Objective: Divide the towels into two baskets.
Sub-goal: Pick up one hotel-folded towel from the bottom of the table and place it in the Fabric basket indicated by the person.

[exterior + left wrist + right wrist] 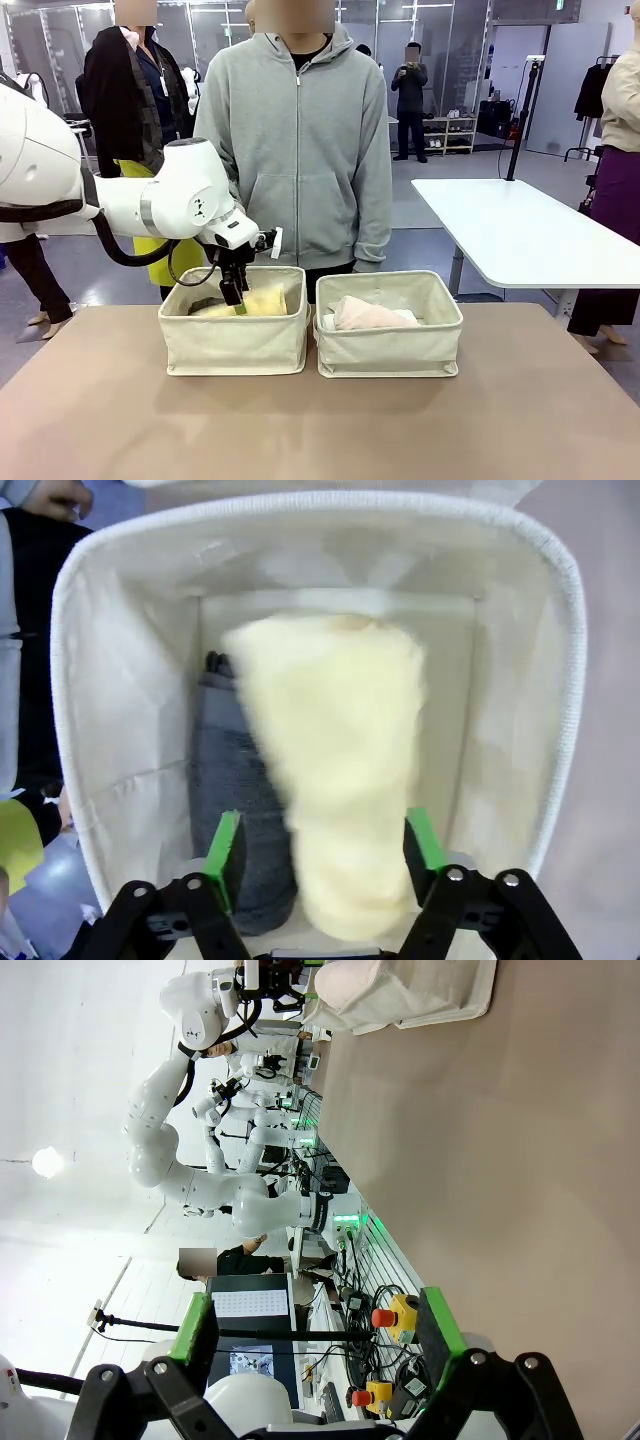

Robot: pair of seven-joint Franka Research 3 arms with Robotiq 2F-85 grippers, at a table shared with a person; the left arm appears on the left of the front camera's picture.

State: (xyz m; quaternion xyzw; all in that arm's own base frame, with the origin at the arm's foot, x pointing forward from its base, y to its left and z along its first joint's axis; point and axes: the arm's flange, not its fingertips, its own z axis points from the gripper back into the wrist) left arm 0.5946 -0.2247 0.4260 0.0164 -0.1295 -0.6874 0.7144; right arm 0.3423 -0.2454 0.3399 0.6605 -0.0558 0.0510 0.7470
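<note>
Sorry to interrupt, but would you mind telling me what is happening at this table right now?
The robot is sorting rolled towels into two cream baskets. Its left gripper is down inside the left basket, jaws open around the pale yellow towel, which lies beside the dark grey towel. The right basket holds a pale pink towel. The right gripper hangs open, away from the baskets. A person in a grey hoodie stands behind the table.

1. Note the two baskets: the left basket (234,345) and the right basket (389,350) are matt cream woven canvas with soft walls.
2. Observe the yellow towel (335,770) and grey towel (232,800): fluffy looped terry.
3. Treat the tabletop (320,430) as smooth, matt beige laminate.
4. Expect glossy white plastic on the left arm (150,205), matt black fingers with green pads (224,848).
</note>
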